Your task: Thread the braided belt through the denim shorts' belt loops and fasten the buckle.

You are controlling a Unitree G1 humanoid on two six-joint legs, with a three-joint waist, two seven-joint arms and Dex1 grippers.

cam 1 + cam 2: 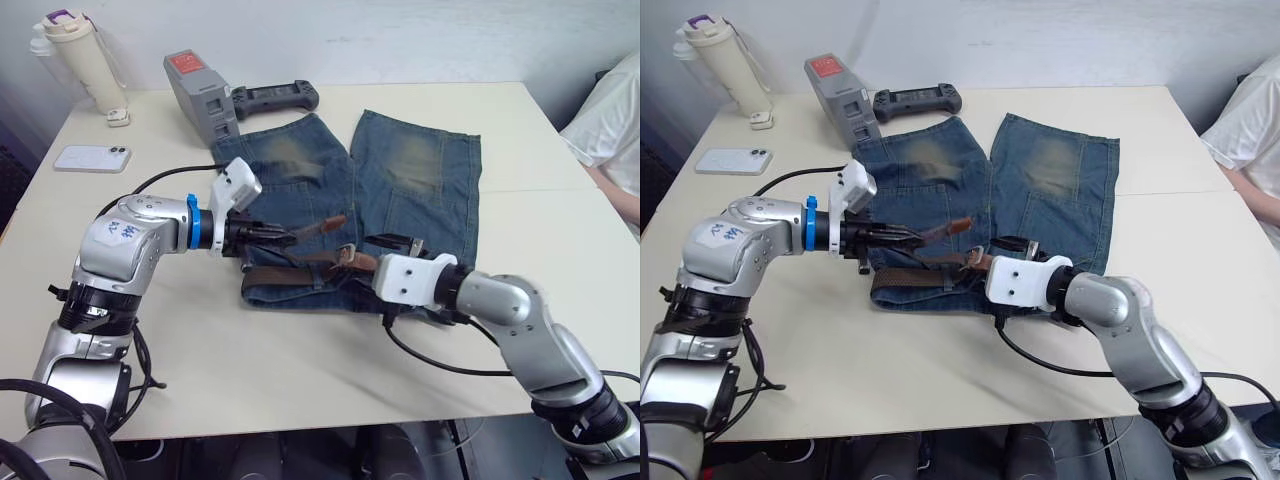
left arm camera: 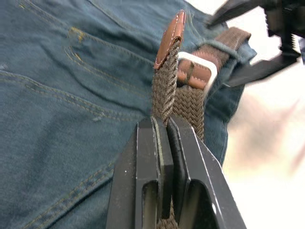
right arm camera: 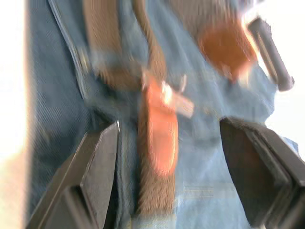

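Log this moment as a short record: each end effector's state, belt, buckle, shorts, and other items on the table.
left end effector: shut on the braided belt near its tan tip
right end effector: open, over the buckle
denim shorts: flat on table, belt along the waistband
other items: phone, bottle, grey device, black controller

A phone (image 1: 91, 158), bottle (image 1: 82, 62), grey battery (image 1: 200, 97) and controller (image 1: 275, 98) sit on the table (image 1: 300, 370).
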